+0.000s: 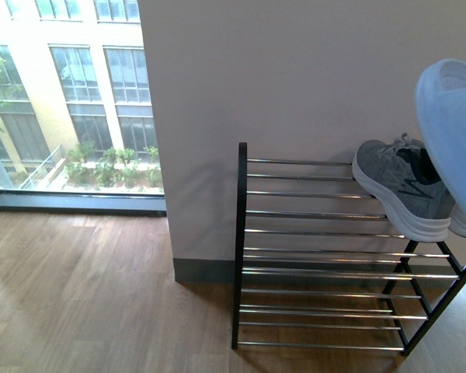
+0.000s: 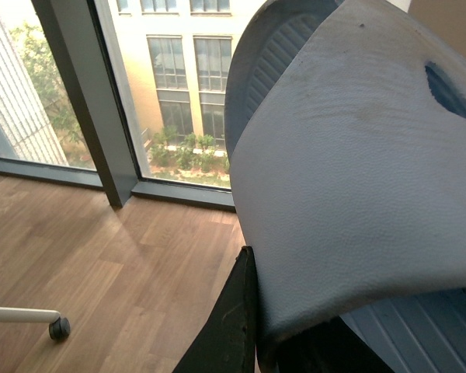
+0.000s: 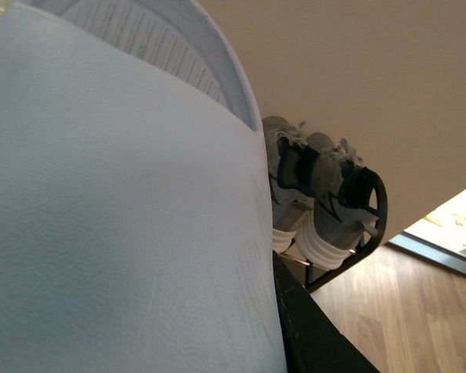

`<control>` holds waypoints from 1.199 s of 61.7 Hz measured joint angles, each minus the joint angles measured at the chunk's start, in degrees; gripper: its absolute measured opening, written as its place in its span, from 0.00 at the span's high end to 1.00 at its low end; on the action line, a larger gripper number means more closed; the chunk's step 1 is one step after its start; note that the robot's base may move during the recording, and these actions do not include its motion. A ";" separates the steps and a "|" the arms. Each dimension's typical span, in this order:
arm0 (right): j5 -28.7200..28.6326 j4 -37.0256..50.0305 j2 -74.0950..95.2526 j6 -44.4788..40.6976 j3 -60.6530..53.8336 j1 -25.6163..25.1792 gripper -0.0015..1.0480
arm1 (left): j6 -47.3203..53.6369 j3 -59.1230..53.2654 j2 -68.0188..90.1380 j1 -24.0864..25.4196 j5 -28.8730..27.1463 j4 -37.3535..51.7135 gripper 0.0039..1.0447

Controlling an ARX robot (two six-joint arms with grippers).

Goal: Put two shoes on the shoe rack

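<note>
Wood floor, shoe rack, two shoes atop

Support: the shoe rack, a black frame with tiers of thin chrome bars, standing on the wooden floor against the pale wall.
Top tier: the two shoes rest side by side at one end of the rack, white soles on the bars; the right wrist view shows them touching each other.
Place: the right wrist camera looks along its gripper toward the pair beyond it.
Remaining bars: bare chrome.
Floor: light brown planks; a white caster leg stands on them in the left wrist view.
</note>
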 joint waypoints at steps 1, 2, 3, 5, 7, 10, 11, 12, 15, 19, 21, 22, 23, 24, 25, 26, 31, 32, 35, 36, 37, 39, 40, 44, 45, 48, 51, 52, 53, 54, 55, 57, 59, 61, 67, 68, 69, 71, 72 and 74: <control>-0.04 0.00 0.04 0.00 0.00 0.04 0.98 | -0.02 0.00 0.00 0.00 0.00 0.00 0.98; -0.07 0.00 0.04 0.00 0.00 0.04 0.98 | -0.02 0.00 0.00 0.00 0.00 0.00 0.98; -0.07 0.00 0.07 0.00 0.00 0.04 0.98 | -0.02 0.00 0.00 0.00 0.00 0.00 0.98; -0.04 0.00 0.07 0.00 0.00 0.04 0.98 | -0.02 0.00 0.00 0.00 0.00 0.00 0.98; -0.04 0.00 0.04 0.00 0.00 0.04 0.98 | -0.02 0.00 0.00 0.00 0.00 0.00 0.98; -0.02 0.00 -0.07 0.00 0.00 0.04 0.98 | -0.02 0.00 0.00 0.00 0.00 0.00 0.98; -0.02 0.00 -0.07 0.00 0.00 0.04 0.98 | -0.02 0.00 0.00 0.00 0.00 0.00 0.98; -0.02 0.00 -0.07 0.00 0.00 0.04 0.98 | 0.00 0.00 0.00 0.00 0.00 0.00 0.98; -0.02 0.00 -0.04 0.00 0.00 0.04 0.98 | -0.02 0.00 0.00 0.00 0.00 0.00 0.98; -0.02 0.00 0.00 0.00 0.00 0.04 0.98 | 0.00 0.00 0.00 0.00 0.00 0.00 0.98; -0.02 0.00 0.00 0.00 0.00 0.04 0.98 | -0.02 0.00 0.00 0.00 0.02 0.00 0.98; -0.02 0.00 -0.02 0.00 0.00 0.04 0.98 | -0.02 0.00 0.00 0.00 0.02 0.00 0.98; -0.02 0.00 -0.02 0.02 0.00 0.04 0.98 | 0.00 0.00 0.00 0.00 0.02 0.00 0.98; -0.02 0.00 -0.02 0.00 0.00 0.04 0.98 | -0.02 0.00 0.00 0.00 0.00 0.00 0.98; -0.02 0.00 -0.02 0.00 0.00 0.04 0.98 | -0.02 0.00 0.00 0.00 0.00 0.00 0.98; -0.02 0.00 -0.02 0.00 0.00 0.04 0.98 | -0.02 0.00 0.00 0.00 0.00 0.00 0.98; -0.02 0.00 -0.02 0.00 0.00 0.04 0.98 | -0.02 0.00 0.00 0.00 0.00 0.00 0.98; -0.02 0.00 -0.02 0.00 0.00 0.04 0.98 | 0.00 0.00 0.00 0.00 0.00 0.00 0.98; -0.02 0.00 -0.02 0.00 0.00 0.04 0.98 | -0.02 0.00 0.00 0.00 0.00 0.00 0.98; -0.02 0.00 -0.02 0.00 0.00 0.04 0.98 | -0.02 0.00 0.00 0.00 0.00 0.00 0.98; -0.02 0.00 -0.02 0.00 0.00 0.04 0.98 | -0.02 0.00 0.00 0.00 0.00 0.00 0.98; -0.02 0.00 -0.02 0.00 0.00 0.04 0.98 | -0.02 0.00 -0.02 0.00 0.00 0.00 0.98; -0.04 0.00 -0.02 0.00 0.00 0.04 0.98 | 0.00 0.00 -0.02 0.00 0.00 0.00 0.98; -0.02 0.00 -0.04 0.00 0.00 0.04 0.98 | -0.02 0.00 0.00 0.00 0.00 0.00 0.98; -0.02 0.00 -0.02 0.00 0.00 0.04 0.98 | -0.02 0.00 0.00 0.00 0.00 0.00 0.98; -0.02 0.00 -0.02 0.00 0.00 0.04 0.98 | -0.02 0.00 0.00 0.00 0.00 0.00 0.98; -0.02 0.00 -0.02 0.00 0.00 0.04 0.98 | -0.02 0.00 0.00 0.00 0.00 0.00 0.98; -0.02 0.00 -0.02 0.00 0.00 0.04 0.98 | -0.02 0.00 0.00 0.00 0.00 0.00 0.98; -0.02 0.00 -0.02 0.00 0.00 0.04 0.98 | -0.02 0.00 0.00 0.00 0.00 0.00 0.98; -0.02 0.00 -0.02 0.00 0.00 0.04 0.98 | -0.02 0.00 0.00 0.00 0.00 0.00 0.98; -0.02 0.00 -0.02 0.00 0.00 0.04 0.98 | 0.00 0.00 0.00 0.00 0.00 0.00 0.98; -0.02 0.00 -0.02 0.00 0.00 0.04 0.98 | -0.02 0.00 0.00 0.00 0.00 0.00 0.98; -0.02 0.00 0.00 0.00 0.00 0.04 0.98 | -0.02 0.00 0.00 0.00 0.00 0.00 0.98; -0.02 0.00 0.00 0.00 0.00 0.04 0.98 | 0.00 0.00 0.00 0.00 0.00 0.00 0.98; -0.02 0.00 -0.07 0.00 0.00 0.04 0.98 | -0.02 0.00 0.00 0.00 0.00 0.00 0.98; -0.02 0.00 -0.04 0.00 0.00 0.04 0.98 | -0.02 0.00 0.00 0.00 0.00 0.00 0.98; -0.02 0.00 -0.02 0.00 0.00 0.04 0.98 | 0.00 0.00 0.00 0.00 0.00 0.00 0.98; -0.02 0.00 0.00 0.00 0.00 0.04 0.98 | -0.02 0.00 0.00 0.00 0.00 0.00 0.98; -0.02 0.00 0.00 0.00 0.00 0.04 0.98 | 0.00 0.00 0.00 0.00 0.00 0.00 0.98; -0.02 0.00 -0.02 0.00 0.00 0.04 0.98 | -0.02 0.00 0.00 0.00 0.00 0.00 0.98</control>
